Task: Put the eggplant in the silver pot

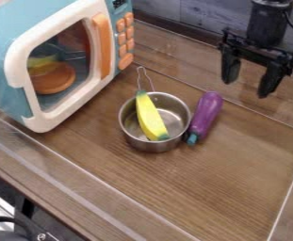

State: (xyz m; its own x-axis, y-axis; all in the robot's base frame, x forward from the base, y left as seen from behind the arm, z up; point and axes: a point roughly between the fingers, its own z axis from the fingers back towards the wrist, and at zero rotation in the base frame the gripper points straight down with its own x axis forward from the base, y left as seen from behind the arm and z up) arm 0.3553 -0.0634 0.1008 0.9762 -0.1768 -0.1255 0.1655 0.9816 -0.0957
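The purple eggplant (204,116) lies on the wooden table just right of the silver pot (153,121), its green cap toward the front and touching or nearly touching the pot's rim. The pot holds a yellow-green banana-like toy (149,115), and its wire handle points back toward the microwave. My black gripper (252,78) hangs open and empty above the table, behind and to the right of the eggplant, fingers pointing down.
A toy microwave (60,56) with its door closed stands at the left, with an orange dish (51,77) inside. A raised table edge runs along the front and right sides.
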